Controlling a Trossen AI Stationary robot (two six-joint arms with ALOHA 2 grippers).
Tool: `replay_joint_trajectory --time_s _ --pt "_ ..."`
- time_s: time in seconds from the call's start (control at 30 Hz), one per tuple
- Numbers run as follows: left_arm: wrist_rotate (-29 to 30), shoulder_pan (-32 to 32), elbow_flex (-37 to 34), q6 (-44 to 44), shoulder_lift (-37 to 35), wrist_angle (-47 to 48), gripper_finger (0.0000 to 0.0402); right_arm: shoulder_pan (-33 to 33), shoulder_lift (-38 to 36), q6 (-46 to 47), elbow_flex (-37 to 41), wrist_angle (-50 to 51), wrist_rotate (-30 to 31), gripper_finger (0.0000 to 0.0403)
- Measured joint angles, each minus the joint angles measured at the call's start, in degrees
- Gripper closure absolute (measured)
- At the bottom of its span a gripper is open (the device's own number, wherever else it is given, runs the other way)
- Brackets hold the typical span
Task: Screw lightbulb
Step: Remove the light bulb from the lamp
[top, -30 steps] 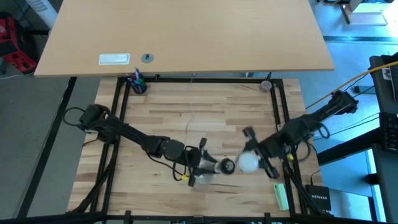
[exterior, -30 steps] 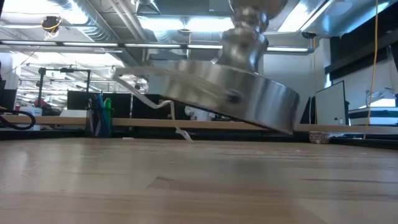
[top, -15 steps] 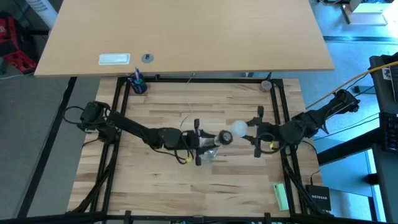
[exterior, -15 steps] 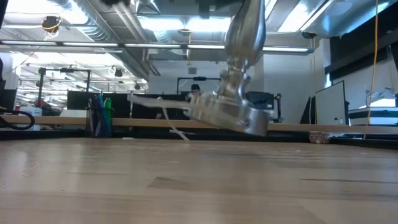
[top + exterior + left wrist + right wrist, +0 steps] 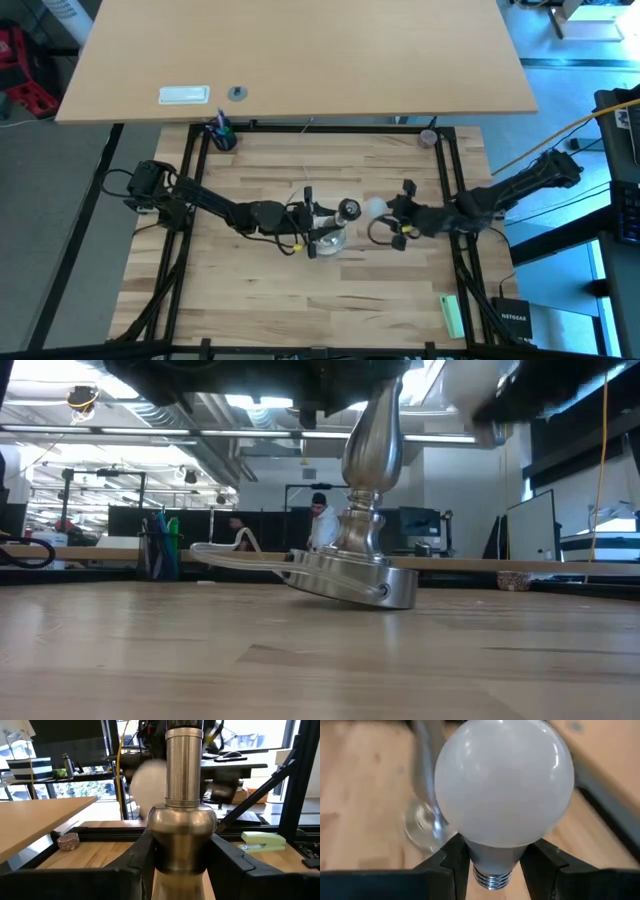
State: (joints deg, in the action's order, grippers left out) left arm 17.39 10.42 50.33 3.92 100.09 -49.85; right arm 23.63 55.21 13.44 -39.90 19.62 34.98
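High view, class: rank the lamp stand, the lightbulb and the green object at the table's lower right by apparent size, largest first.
1. Lamp stand
2. and 3. Lightbulb and green object: too alike to rank, and the raised bulb sits nearer the camera.

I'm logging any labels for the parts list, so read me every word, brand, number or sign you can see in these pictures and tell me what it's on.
"NETGEAR": seems to read so on the black box at the table's near right corner in the high view; small, so not certain.
White label plate on the far desk: too small to read.
Lightbulb in the right gripper: no print visible.
Lamp stand in the left gripper: no markings visible.
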Motion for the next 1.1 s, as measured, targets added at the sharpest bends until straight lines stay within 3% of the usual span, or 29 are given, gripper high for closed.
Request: replay_joint_trajectory --time_s 0.1,0.23,0.4,1.1 --pt "0.4 0.0 0.0 -1.0 0.0 0.5 0.0276 -3.9 0.9 2.6 3.8 0.1 -3.4 0.0262" --pt "1.1 0.0 -0.1 -3.2 0.0 2.1 0.0239 -9.0 3.1 4.4 8.0 0.2 -8.4 0.0262" --pt "1.2 0.7 -0.4 -2.2 0.3 5.7 0.0225 -12.6 5.8 4.8 9.4 -0.1 -13.8 0.0262" --pt "1.3 0.6 -0.2 -9.6 -4.7 19.6 0.0219 -13.7 14.2 4.1 9.5 -2.5 -17.2 0.0262"
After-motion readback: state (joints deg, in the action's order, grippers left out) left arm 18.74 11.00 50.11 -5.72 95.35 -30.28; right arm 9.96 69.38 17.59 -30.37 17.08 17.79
